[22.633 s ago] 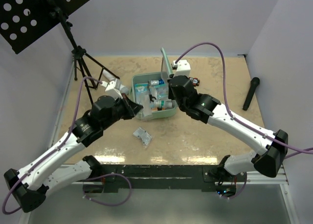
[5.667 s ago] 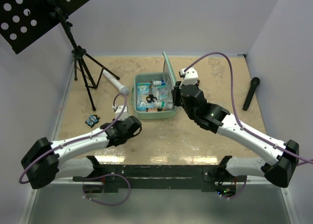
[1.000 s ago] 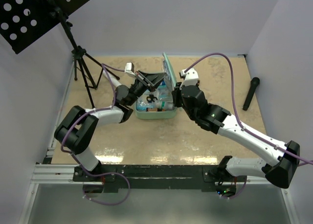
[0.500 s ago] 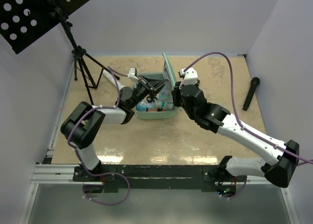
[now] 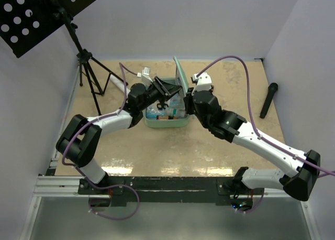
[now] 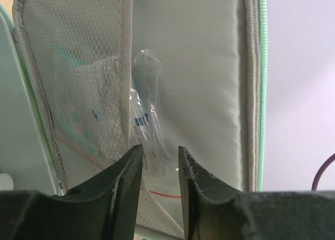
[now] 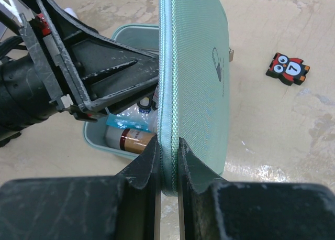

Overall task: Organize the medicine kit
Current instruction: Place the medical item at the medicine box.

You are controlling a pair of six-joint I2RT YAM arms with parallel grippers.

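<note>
The mint-green medicine kit stands open; its base holds bottles and packets, and its lid stands upright. My right gripper is shut on the lid's zip edge and holds it up; the pill logo shows on the outside. My left gripper reaches over the base to the lid's inner face. In the left wrist view its jaws stand a little apart. A clear packet lies against the lid beside the mesh pocket, its lower end between the tips.
A brown-and-white bottle lies in the base. A small black-and-red owl gadget lies right of the lid. A black microphone lies far right. A tripod and a white-and-grey cylinder are at the back left.
My left gripper has moved right and closer to the lid's inner face. My right gripper keeps its hold on the lid.
</note>
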